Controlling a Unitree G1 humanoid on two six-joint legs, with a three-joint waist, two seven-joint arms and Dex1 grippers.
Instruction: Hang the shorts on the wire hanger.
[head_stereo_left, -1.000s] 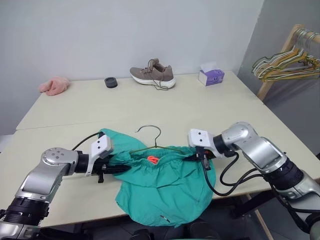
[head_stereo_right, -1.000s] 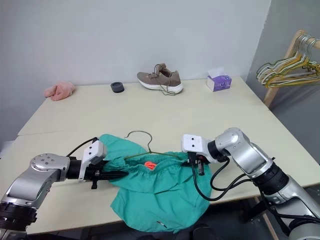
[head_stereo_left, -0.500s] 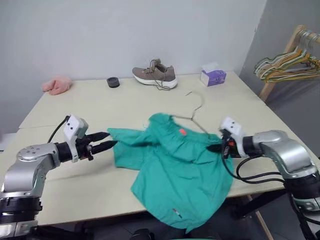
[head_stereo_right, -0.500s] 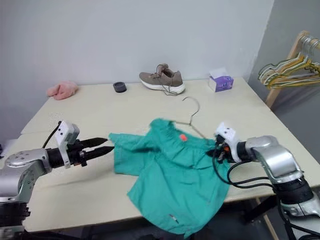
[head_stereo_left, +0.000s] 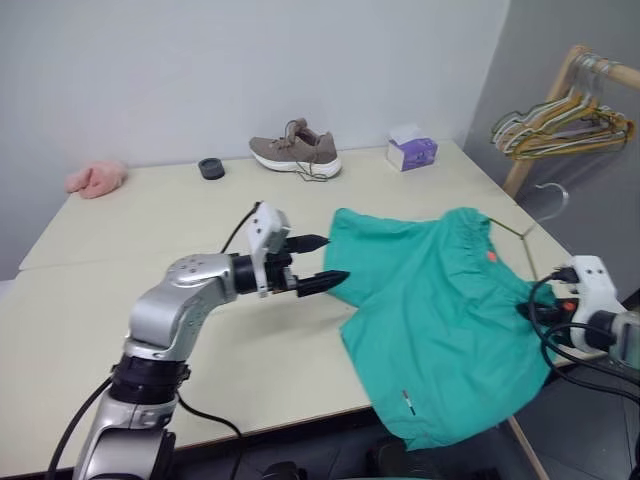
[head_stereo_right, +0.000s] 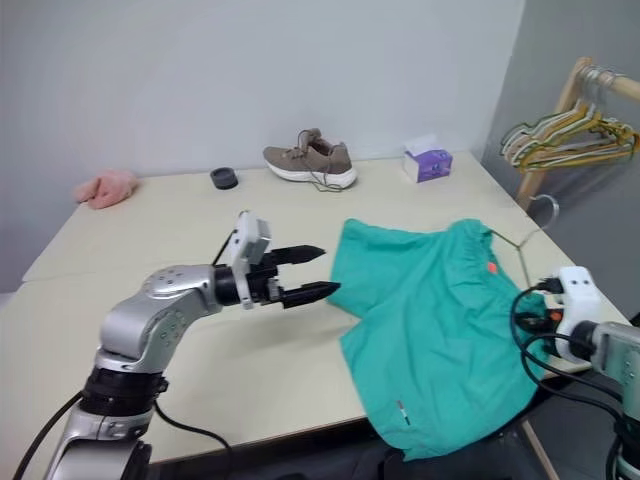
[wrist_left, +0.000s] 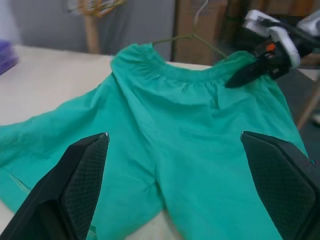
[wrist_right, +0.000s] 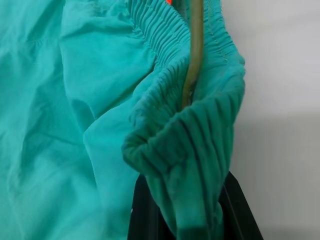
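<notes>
The shorts (head_stereo_left: 440, 320) lie spread over the right front corner of the worktop (head_stereo_left: 150, 230), one leg draped past the front edge, the gathered elastic waistband turned toward the right edge. The wire hanger (head_stereo_left: 528, 225) is threaded into that waistband: its thin olive wire runs inside the bunched elastic in the right wrist view, and its hook pokes out beyond the worktop's right edge. The right pincer (head_stereo_left: 530, 310) is pinched tight on a fold of waistband with the wire close against it, so it appears to carry both cloth and hanger at one end. The left pincer (head_stereo_left: 318, 262) hovers just beside the far leg hem, its two black fingers spread wide and holding nothing. The likely risk is that, with a single grip at one end, the smooth wire could slide out of the slack waistband, or the overhanging leg could drag the light fabric off the edge; a lift would also tilt the hanger, letting the shorts bunch toward the low end. The fabric looks thin, soft and matte with loose creases, ribbed only at the elastic; the wire is stiff and slick. Farther off sit a shoe (head_stereo_left: 295, 153), a purple tissue box (head_stereo_left: 411, 151), a small dark disc (head_stereo_left: 211, 168), a pink fluffy cloth (head_stereo_left: 95, 179) and pastel hangers (head_stereo_left: 560, 125) on a wooden rack.
</notes>
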